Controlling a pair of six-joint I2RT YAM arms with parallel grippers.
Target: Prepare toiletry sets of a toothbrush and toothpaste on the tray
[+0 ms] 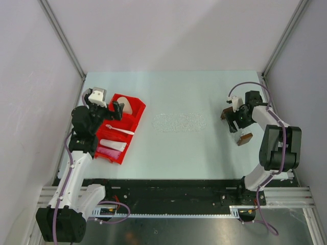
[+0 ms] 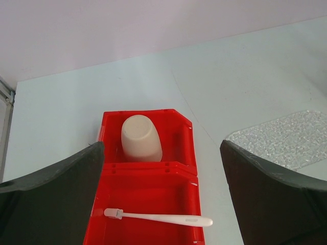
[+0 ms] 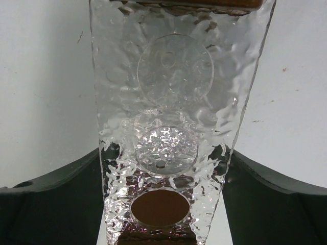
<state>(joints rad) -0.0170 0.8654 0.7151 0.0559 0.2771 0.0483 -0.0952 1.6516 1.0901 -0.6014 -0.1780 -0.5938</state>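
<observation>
From above, my left gripper (image 1: 108,113) hangs wide open over the red bin (image 1: 139,108), with the toothbrush (image 1: 118,131), white tube (image 1: 113,145) and pink tube (image 1: 106,152) inside. In the left wrist view, the toothbrush lies well below its fingers. In the right wrist view, my right gripper (image 3: 163,151) straddles the clear tray (image 3: 168,92), but whether it grips I cannot tell.
</observation>
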